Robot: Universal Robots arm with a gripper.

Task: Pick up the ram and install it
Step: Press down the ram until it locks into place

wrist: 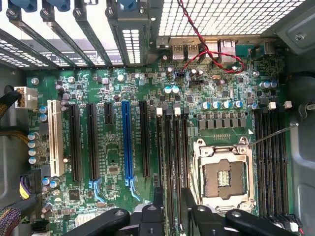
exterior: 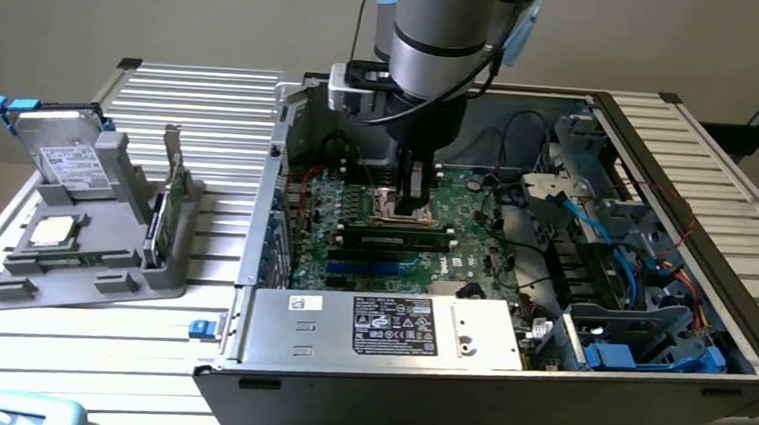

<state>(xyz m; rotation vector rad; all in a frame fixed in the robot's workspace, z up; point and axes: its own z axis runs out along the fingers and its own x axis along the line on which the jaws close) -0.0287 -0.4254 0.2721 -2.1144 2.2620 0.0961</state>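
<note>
- Nearest the wrist camera, the gripper (wrist: 172, 199) hangs low over the motherboard (wrist: 113, 147), deep inside the open case (exterior: 502, 381).
- Directly beneath the gripper lies the ram (exterior: 398, 240), a dark stick with a pale label. It runs lengthwise along the memory slots (wrist: 173, 147) and looks to be sitting in one of them.
- The gripper is not clamped on the stick; I cannot tell whether its jaws are moving.
- How fully the stick is seated cannot be judged. The white clips (wrist: 160, 112) at the slot ends are too small to read as latched or not.
- Handling, as a judgement: the stick should be light, thin and stiff along its length. It would not tolerate twisting, and its chips and contact edge are delicate.
- The best hold is likely on the two flat faces near the middle of the upper edge, away from the contacts. That keeps the push straight and even into the slot.
- Just beside the gripper sits the open processor socket (wrist: 224, 177), which a sideways slip could damage.
- Well apart from the gripper, outside the case, stands a grey holder (exterior: 82, 272).
</note>
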